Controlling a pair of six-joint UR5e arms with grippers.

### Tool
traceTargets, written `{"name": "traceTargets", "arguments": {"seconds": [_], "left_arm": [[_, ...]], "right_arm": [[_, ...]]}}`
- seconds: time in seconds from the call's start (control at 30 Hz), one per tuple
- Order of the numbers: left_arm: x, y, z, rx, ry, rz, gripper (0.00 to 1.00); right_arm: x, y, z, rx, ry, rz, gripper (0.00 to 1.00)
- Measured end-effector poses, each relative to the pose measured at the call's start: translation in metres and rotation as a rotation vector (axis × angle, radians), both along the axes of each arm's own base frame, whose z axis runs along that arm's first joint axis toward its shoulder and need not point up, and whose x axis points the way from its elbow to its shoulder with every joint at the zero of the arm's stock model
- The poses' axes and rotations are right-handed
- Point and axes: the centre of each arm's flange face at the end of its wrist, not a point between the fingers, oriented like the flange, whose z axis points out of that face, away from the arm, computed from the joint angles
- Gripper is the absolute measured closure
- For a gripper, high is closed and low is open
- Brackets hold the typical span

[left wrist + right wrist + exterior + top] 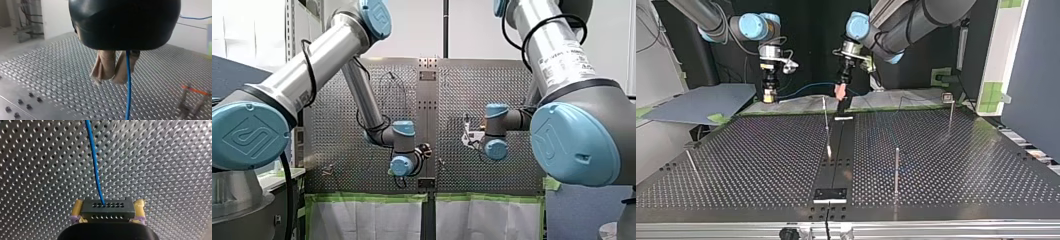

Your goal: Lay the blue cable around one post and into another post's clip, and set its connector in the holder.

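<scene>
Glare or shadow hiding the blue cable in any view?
Left wrist view: perforated table glints, yet the blue cable stands out. Right wrist view: even light, cable plain into the connector. Top view: dark backdrop, cable faint. Front view: I cannot make it out.

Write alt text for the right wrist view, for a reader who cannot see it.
My right pincer, with yellow pads, grips a dark grey rectangular connector with rows of small holes. A thin blue cable runs from it ahead over the perforated metal table.
</scene>
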Motion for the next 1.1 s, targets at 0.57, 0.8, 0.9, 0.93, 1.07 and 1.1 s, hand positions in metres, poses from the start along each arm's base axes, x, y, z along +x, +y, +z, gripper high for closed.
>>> {"name": "traceTargets", "arguments": {"seconds": [0.57, 0.8, 0.9, 0.93, 1.07, 1.1], "left_arm": [[0.011, -0.005, -0.056, -0.004, 0.007, -0.01, 0.78], [0.013, -0.002, -0.084, 0.012, 0.035, -0.003, 0.78], [0.016, -0.005, -0.095, 0.019, 0.041, -0.011, 0.78], [0.016, -0.006, -0.098, 0.022, 0.043, -0.013, 0.78], [0.019, -0.009, -0.106, 0.028, 0.044, -0.016, 0.78], [0.021, -0.01, -0.106, 0.028, 0.042, -0.015, 0.78]], "right_arm": [[-0.012, -0.027, -0.062, 0.079, 0.028, -0.036, 0.97], [-0.014, -0.033, -0.088, 0.108, 0.047, -0.043, 0.97], [-0.014, -0.036, -0.099, 0.124, 0.056, -0.043, 0.97], [-0.014, -0.035, -0.103, 0.13, 0.059, -0.043, 0.97], [-0.015, -0.036, -0.121, 0.161, 0.076, -0.045, 0.97], [-0.015, -0.037, -0.126, 0.171, 0.082, -0.046, 0.97]]}}
